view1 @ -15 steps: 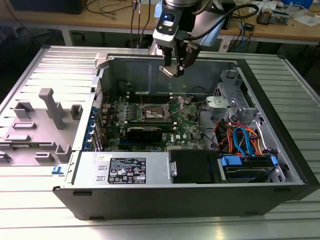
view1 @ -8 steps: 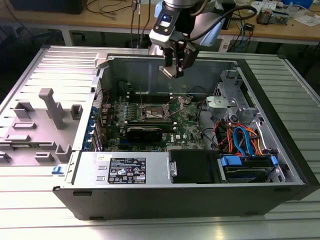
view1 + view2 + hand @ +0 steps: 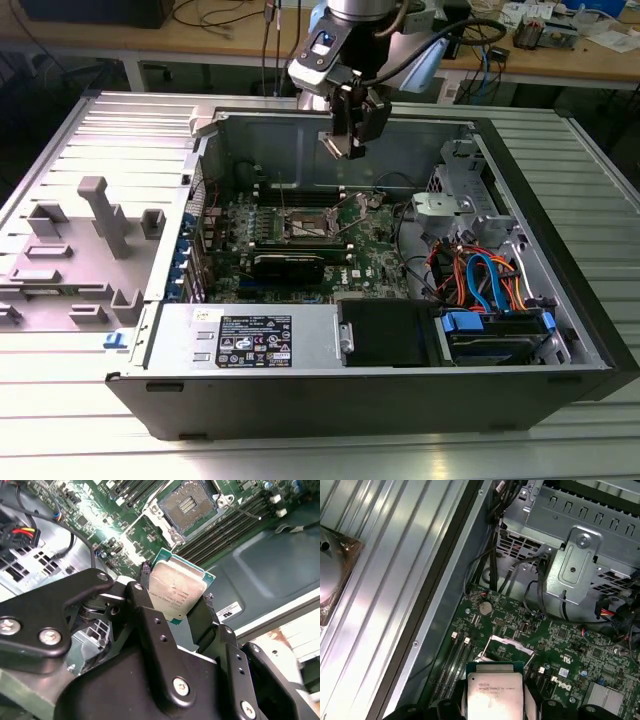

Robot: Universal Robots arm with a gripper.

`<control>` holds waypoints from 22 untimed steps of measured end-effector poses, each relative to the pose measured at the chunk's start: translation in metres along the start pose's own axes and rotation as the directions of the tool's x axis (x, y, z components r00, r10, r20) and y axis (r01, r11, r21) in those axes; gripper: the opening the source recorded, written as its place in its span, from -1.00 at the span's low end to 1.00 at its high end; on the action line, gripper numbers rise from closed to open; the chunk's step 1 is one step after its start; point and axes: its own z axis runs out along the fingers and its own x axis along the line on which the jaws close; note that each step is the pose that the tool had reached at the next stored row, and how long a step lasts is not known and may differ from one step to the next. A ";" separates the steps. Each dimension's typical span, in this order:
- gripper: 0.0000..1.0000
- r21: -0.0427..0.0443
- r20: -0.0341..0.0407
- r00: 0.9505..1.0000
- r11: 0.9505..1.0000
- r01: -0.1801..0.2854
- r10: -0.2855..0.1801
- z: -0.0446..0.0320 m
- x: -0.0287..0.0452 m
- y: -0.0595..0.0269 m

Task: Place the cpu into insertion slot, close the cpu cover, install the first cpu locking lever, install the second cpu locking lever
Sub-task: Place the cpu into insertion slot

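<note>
In the exterior view, an open computer case (image 3: 400,395) is lying on its side on a ribbed metal bench (image 3: 300,455). Pale grey plastic fixtures (image 3: 100,215) are standing on this bench at the exterior view's left. A wooden bench (image 3: 230,45) with cables on it is running along the back of the room. The arm is hanging over the case, and its pincer (image 3: 345,145) is hovering above the green board (image 3: 380,240), well apart from the insertion slot (image 3: 308,225).

In the second wrist view, the two black fingers (image 3: 150,625) are pinching the cpu (image 3: 176,592) by two opposite edges, with its silvery top facing the camera. The slot (image 3: 189,504) is lying uncovered on the board, and its dark pin field is showing. The chip is not touching it.

In the first wrist view, the cpu (image 3: 494,696) is sitting between the fingers, above the board. The slot (image 3: 505,652) is showing just beyond it, near a round coin battery (image 3: 485,608). A silver drive cage (image 3: 570,540) is standing inside the case, and the ribbed bench (image 3: 380,580) is stretching outside the case wall.
</note>
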 end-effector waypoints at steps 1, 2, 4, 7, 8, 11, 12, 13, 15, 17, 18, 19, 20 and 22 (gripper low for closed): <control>0.09 0.000 0.001 1.000 1.000 -0.028 0.028 0.0005 0.0000 0.0000; 0.09 0.003 0.003 0.998 0.998 -0.070 0.070 0.0012 0.0000 -0.0002; 0.09 0.011 0.003 0.992 0.992 -0.128 0.128 0.0029 0.0000 -0.0002; 0.09 0.020 0.004 0.982 0.982 -0.190 0.190 0.0050 -0.0001 -0.0003; 0.09 0.022 0.005 0.979 0.979 -0.204 0.204 0.0055 -0.0001 -0.0003; 0.09 0.028 0.006 0.966 0.966 -0.257 0.257 0.0074 -0.0001 -0.0005; 0.09 0.029 0.007 0.961 0.961 -0.277 0.276 0.0082 -0.0001 -0.0005; 0.09 0.034 0.008 0.955 0.954 -0.298 0.298 0.0093 -0.0002 -0.0005; 0.09 0.041 0.008 0.949 0.948 -0.315 0.315 0.0122 -0.0008 -0.0014; 0.09 0.042 0.009 0.948 0.947 -0.318 0.317 0.0136 -0.0017 -0.0023; 0.09 0.042 0.009 0.948 0.947 -0.319 0.319 0.0141 -0.0021 -0.0026; 0.09 0.042 0.009 0.948 0.947 -0.319 0.319 0.0143 -0.0022 -0.0027; 0.09 0.042 0.009 0.948 0.947 -0.319 0.319 0.0143 -0.0023 -0.0027; 0.09 0.042 0.009 0.948 0.947 -0.319 0.319 0.0144 -0.0023 -0.0027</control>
